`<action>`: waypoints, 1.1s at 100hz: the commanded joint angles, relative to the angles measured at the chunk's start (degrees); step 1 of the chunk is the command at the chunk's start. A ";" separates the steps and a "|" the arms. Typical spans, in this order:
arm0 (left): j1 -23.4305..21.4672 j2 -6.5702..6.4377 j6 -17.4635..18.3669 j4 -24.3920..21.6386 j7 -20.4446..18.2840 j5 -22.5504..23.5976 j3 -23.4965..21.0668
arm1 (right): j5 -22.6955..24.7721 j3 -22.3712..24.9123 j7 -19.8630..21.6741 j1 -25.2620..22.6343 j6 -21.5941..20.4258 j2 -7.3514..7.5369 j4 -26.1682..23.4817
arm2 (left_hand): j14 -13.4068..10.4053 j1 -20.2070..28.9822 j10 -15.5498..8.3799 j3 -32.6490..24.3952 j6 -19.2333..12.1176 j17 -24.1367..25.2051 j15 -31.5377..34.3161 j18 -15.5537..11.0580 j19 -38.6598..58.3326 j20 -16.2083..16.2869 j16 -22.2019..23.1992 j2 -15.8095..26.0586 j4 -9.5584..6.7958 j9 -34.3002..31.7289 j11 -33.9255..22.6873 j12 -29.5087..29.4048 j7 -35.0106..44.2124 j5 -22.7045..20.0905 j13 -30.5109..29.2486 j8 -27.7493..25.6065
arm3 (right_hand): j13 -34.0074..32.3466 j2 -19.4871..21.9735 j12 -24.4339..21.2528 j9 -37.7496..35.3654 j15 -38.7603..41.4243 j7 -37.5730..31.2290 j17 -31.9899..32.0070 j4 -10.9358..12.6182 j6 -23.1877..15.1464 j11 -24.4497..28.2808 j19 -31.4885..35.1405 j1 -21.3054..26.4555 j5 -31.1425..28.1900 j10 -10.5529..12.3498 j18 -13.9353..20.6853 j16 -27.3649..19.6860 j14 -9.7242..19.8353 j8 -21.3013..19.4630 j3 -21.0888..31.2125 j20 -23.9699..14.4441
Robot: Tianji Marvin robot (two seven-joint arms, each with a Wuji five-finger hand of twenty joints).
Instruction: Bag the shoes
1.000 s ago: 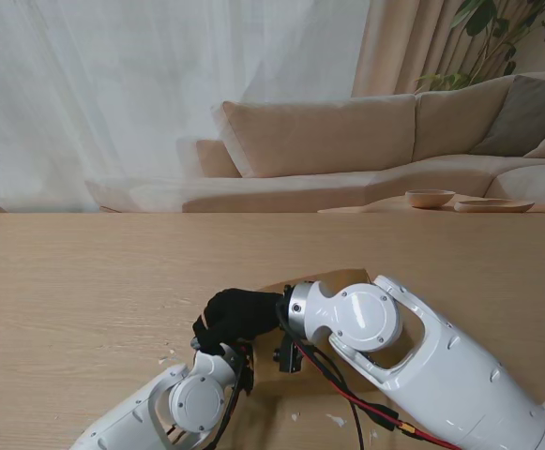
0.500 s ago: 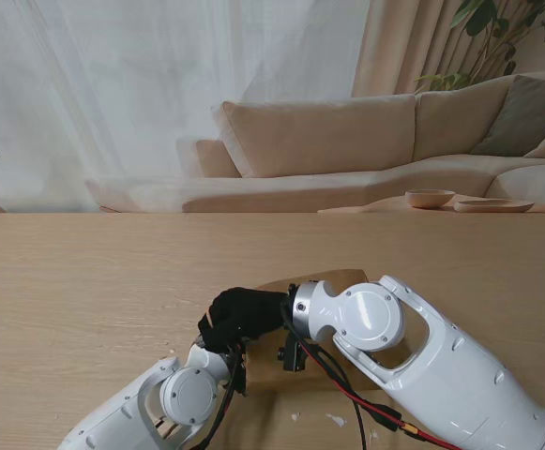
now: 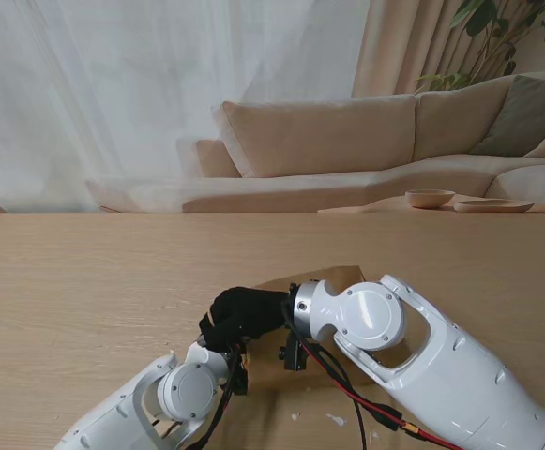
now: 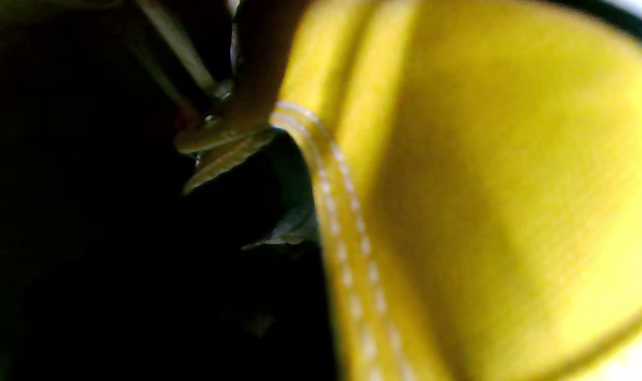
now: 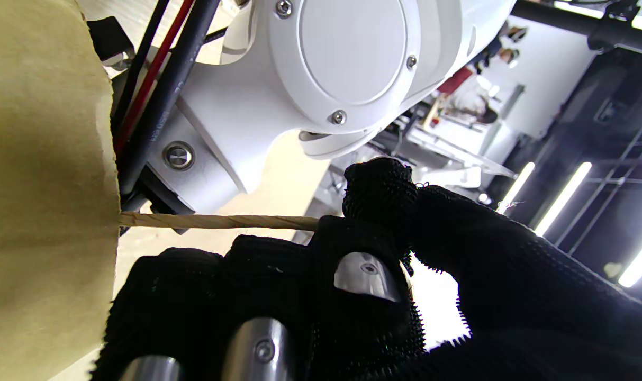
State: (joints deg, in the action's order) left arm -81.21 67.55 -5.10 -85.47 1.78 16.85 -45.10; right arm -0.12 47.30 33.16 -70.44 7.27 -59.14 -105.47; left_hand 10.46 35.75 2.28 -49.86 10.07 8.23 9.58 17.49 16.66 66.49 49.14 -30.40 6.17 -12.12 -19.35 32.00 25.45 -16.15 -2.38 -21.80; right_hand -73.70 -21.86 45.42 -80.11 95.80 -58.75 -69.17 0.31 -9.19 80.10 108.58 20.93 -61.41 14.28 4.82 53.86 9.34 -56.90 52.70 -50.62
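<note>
Brown paper bag [image 3: 333, 281] lies on the pale wooden worktop [image 3: 84, 281] near its middle, mostly hidden under both white arms. Right wrist view: the bag's twisted paper cord handle [image 5: 220, 221] runs taut from the bag wall [image 5: 40, 185] into the black-gloved right hand [image 5: 363, 254], thumb and fingers pinching it. Left wrist view, blurred and very close: yellow fabric shoe [image 4: 485, 185] with a stitched yellow strap [image 4: 342, 238] fills the view, dark interior beside it. Left hand itself hidden; cannot tell its state. Beige sofa [image 3: 347, 141] beyond the worktop.
</note>
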 commanded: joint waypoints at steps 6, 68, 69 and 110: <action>0.09 -0.31 0.16 -0.05 -1.15 -0.19 -0.41 | -0.04 0.04 0.96 -0.47 0.12 -0.25 -0.44 | -1.90 -2.17 0.45 0.14 -3.32 -0.87 -3.43 -2.12 -3.99 -7.18 -4.36 -0.62 0.58 2.03 5.97 -4.86 -3.27 -1.15 1.54 2.07 | -1.95 0.56 0.22 -2.74 6.06 -0.60 -2.75 3.81 2.58 4.44 11.39 -0.44 -6.64 5.83 10.48 0.73 0.90 -0.94 0.22 -0.94; -0.57 -1.23 2.65 0.02 -3.51 -0.88 -2.86 | -0.21 -0.15 1.30 -0.08 -0.05 -0.20 -0.18 | -2.76 -1.49 -0.32 1.87 -12.02 -1.58 -3.63 -3.17 -6.35 -18.99 -8.44 1.01 0.26 1.72 5.56 -6.15 -4.52 -12.91 1.63 2.55 | -1.95 0.58 0.08 -2.74 6.08 -0.72 -2.75 3.76 2.84 4.62 11.39 -0.35 -6.60 5.85 10.28 0.82 0.95 -1.00 0.27 -1.11; -0.61 -1.23 2.73 -0.02 -3.58 -1.10 -2.91 | -0.20 -0.15 1.31 -0.08 -0.04 -0.20 -0.18 | -2.79 -1.41 -0.32 1.85 -12.06 -1.59 -3.63 -3.21 -6.40 -19.07 -8.44 1.01 0.24 1.72 5.55 -6.16 -4.48 -13.07 1.63 2.53 | -1.95 0.57 0.08 -2.74 6.08 -0.72 -2.75 3.75 2.84 4.62 11.39 -0.36 -6.60 5.85 10.28 0.82 0.95 -1.00 0.26 -1.12; -1.02 -1.70 1.78 -2.41 -4.66 -0.50 -3.59 | 0.27 0.60 1.58 -0.65 0.40 -0.02 -0.64 | -3.91 -3.46 -2.44 3.41 -12.93 -2.77 -5.14 -3.62 -10.33 -29.09 -13.94 0.25 0.70 3.06 9.72 -6.00 -6.32 -13.25 1.05 2.60 | -1.95 0.56 0.02 -2.74 6.08 -0.82 -2.75 3.76 2.94 4.71 11.39 -0.33 -6.61 5.84 10.24 0.87 1.03 -1.04 0.31 -1.21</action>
State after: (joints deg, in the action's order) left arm -82.12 65.83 -2.98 -86.40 -1.97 16.05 -48.40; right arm 0.02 47.81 33.87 -70.57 7.37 -58.94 -105.62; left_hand 8.94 35.25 -0.43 -48.56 2.75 6.02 6.11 15.82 8.51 39.36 36.63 -30.49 6.17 -12.11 -13.40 26.88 19.07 -28.39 -2.37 -18.37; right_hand -73.70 -21.85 45.42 -80.11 95.80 -58.76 -69.17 0.31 -9.18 80.10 108.59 20.93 -61.41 14.28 4.82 53.86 9.34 -56.90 52.70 -50.62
